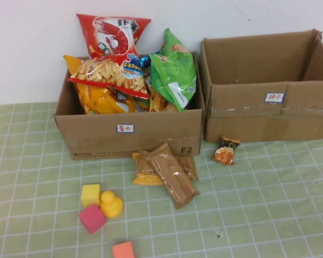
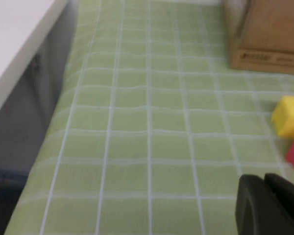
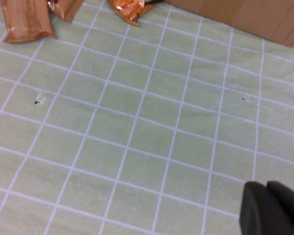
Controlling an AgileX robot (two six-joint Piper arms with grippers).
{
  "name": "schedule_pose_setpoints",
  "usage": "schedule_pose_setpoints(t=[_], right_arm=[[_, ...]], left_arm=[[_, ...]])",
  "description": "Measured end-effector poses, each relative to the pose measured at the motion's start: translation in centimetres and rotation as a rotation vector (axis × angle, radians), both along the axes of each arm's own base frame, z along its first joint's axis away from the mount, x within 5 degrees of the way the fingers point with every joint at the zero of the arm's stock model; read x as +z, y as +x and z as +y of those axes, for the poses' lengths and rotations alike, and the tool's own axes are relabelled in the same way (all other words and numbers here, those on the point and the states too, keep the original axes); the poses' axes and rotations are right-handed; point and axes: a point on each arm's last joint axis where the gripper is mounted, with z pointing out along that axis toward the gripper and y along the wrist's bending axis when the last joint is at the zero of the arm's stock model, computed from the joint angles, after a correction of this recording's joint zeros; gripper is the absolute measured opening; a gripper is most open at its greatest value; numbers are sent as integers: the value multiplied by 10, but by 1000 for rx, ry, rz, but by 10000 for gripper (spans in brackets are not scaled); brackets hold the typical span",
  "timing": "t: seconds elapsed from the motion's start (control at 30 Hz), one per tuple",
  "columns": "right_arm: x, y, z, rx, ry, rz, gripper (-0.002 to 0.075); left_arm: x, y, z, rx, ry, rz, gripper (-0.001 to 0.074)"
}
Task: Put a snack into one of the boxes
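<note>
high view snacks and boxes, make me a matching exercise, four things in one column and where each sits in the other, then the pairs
Things:
1. red shrimp-print chip bag
2. small orange snack packet
3. yellow rubber duck
4. long brown wrapped bar

Places:
A. on the cloth, touching the yellow cube
B. on the cloth before the right cardboard box
C. sticking out of the full left cardboard box
D. lying over other brown packets, before the left box

Pairs: 1-C, 2-B, 3-A, 4-D
</note>
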Motion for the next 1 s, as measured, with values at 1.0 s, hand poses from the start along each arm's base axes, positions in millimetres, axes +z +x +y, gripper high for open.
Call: schedule_pose_setpoints(t=[1.0], right_arm=[[0, 0, 0, 0, 0, 0, -2]], left_arm=[[2, 2, -13, -192, 100, -67, -1]])
